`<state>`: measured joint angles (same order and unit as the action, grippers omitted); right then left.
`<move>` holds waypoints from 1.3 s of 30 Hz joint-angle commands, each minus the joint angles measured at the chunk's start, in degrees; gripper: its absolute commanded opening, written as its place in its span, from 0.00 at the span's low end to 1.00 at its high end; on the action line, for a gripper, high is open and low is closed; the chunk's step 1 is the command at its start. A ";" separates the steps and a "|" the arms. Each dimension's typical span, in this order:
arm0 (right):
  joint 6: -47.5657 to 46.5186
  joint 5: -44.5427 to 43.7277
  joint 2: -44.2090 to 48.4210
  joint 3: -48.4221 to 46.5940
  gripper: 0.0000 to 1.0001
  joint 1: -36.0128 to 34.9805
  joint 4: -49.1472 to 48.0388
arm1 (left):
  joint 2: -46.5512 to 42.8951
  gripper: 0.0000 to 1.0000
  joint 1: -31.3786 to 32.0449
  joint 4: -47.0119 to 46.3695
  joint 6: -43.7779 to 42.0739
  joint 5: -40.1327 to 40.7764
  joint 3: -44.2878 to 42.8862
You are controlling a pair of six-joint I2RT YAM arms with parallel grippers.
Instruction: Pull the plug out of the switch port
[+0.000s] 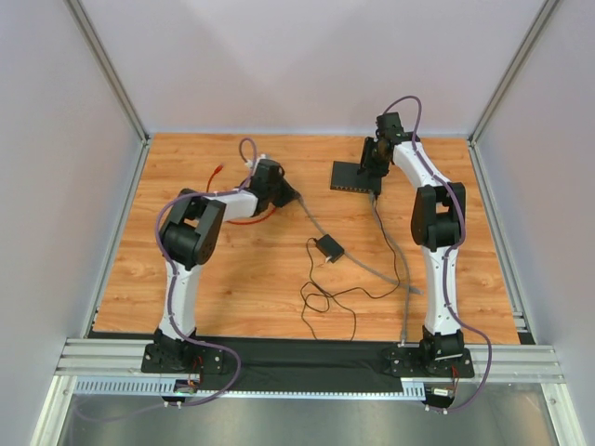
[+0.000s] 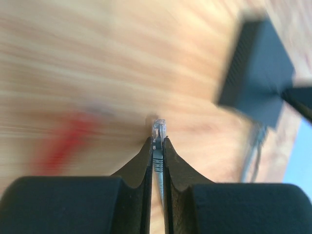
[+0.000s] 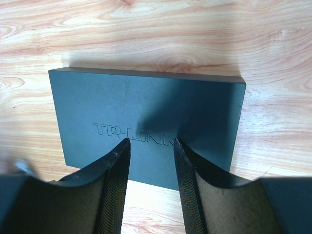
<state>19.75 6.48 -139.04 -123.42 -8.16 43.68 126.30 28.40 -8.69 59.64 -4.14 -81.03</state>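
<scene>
My left gripper is shut on the grey cable just behind its clear plug. The plug sticks out past the fingertips over bare wood, apart from the black switch, which is blurred at the right. In the top view the left gripper sits left of the switch, and the grey cable trails off to the right. My right gripper is open, with its fingertips over the switch's top and nothing between them. The switch ports show as small light squares along its front edge in the top view.
A small black adapter with a thin looped black cord lies mid-table. A red cable lies by the left arm and shows as a red blur in the left wrist view. Walls enclose the wooden table.
</scene>
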 commanded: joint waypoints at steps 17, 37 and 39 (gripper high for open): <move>-0.50 -2.35 -4.13 1.95 0.44 0.52 5.10 | -13.70 0.00 -12.05 11.40 -22.37 10.72 -0.27; -0.15 -2.61 -4.31 1.86 0.44 0.43 5.01 | -21.36 0.00 -27.00 21.70 -24.48 23.66 4.13; -0.32 -2.61 -4.31 1.86 0.44 0.52 5.19 | -21.10 0.00 -27.00 21.96 -23.78 24.52 3.87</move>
<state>19.75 6.48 -139.04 -123.42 -8.16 43.68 107.68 0.97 12.99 35.73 17.06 -76.93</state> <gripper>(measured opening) 0.437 0.126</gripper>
